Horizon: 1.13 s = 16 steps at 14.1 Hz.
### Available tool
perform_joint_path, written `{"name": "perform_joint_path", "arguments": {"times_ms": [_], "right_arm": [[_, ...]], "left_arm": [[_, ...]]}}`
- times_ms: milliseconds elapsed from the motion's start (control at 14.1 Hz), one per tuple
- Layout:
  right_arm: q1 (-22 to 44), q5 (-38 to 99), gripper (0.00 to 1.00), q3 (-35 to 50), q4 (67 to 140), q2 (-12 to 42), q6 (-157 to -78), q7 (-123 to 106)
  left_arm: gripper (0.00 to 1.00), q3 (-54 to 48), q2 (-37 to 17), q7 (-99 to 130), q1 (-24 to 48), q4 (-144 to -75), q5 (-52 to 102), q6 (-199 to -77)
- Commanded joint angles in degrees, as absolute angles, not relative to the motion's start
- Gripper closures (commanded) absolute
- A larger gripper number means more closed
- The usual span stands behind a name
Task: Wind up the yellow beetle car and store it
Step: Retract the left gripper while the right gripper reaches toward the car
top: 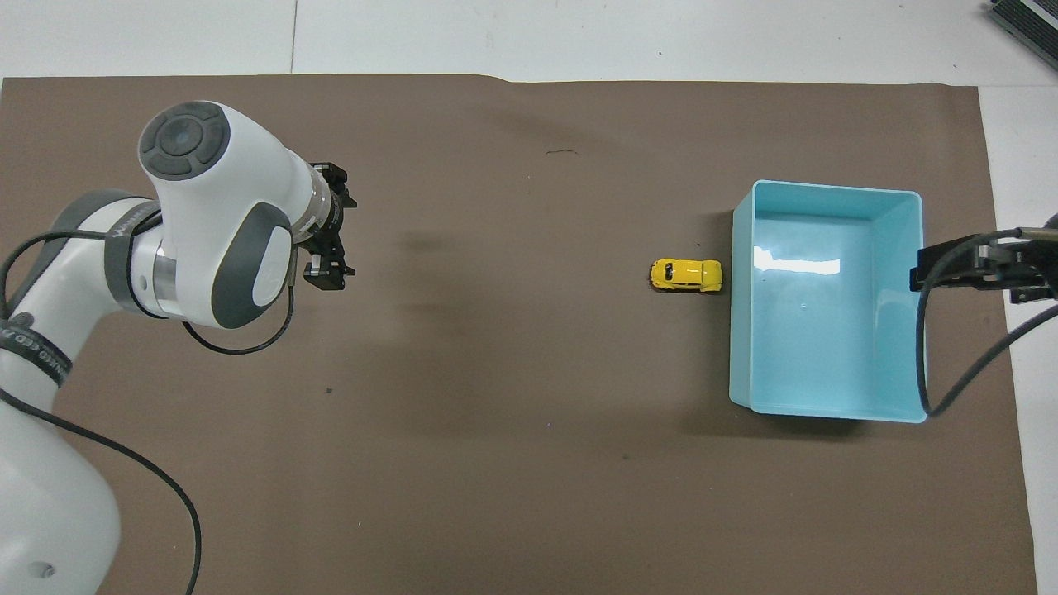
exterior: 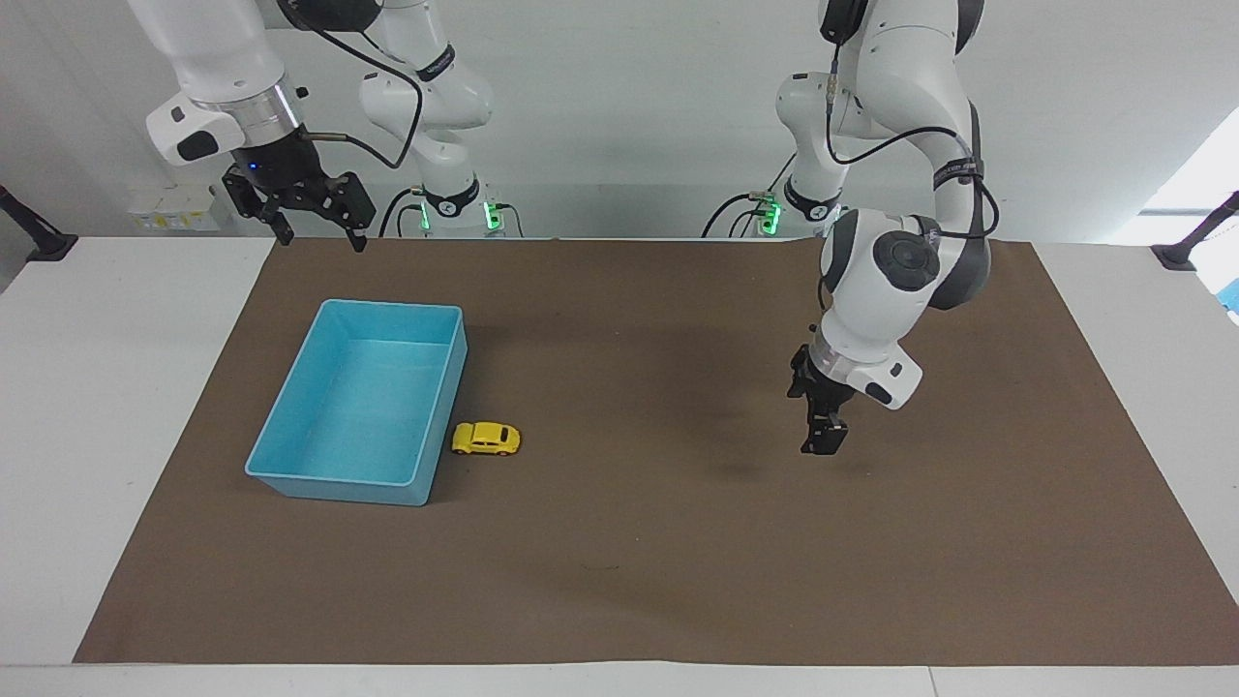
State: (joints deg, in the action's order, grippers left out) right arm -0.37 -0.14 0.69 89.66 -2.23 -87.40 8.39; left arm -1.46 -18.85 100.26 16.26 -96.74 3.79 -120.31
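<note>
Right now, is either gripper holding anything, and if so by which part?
Nothing is held. The left gripper hangs open over bare mat, the right gripper waits open near the blue bin, and the yellow beetle car sits untouched.

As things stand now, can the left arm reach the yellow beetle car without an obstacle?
Probably yes. The left gripper, open, hangs over bare mat, and nothing lies between it and the yellow beetle car; the blue bin stands beside the car, toward the right arm's end.

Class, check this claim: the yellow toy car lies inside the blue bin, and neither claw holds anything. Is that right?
Not quite. The yellow toy car sits on the brown mat beside the blue bin, not inside it, as the facing view shows. Neither claw holds anything.
</note>
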Motion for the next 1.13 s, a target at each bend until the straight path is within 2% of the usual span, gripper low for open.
{"name": "perform_joint_path", "arguments": {"times_ms": [0,354,708,1061], "right_arm": [[-0.97,0.79,0.0,0.88,90.09,-2.9,-87.01,7.12],[-0.97,0.7,0.0,1.05,90.0,-2.9,-87.28,6.77],[-0.44,0.79,0.0,1.32,90.26,-2.99,-87.54,7.03],[0.09,0.79,0.0,1.76,92.98,-2.99,-90.68,7.74]], "left_arm": [[0.0,-1.85,-16.96,93.97,15.21,-95.89,3.69,-117.6],[0.0,-1.85,-16.88,81.06,13.54,-93.52,1.67,-115.93],[0.0,-1.85,-14.59,65.77,12.22,-93.34,1.76,-114.88],[0.0,-1.58,-12.31,41.8,10.64,-93.95,-0.34,-111.01]]}}
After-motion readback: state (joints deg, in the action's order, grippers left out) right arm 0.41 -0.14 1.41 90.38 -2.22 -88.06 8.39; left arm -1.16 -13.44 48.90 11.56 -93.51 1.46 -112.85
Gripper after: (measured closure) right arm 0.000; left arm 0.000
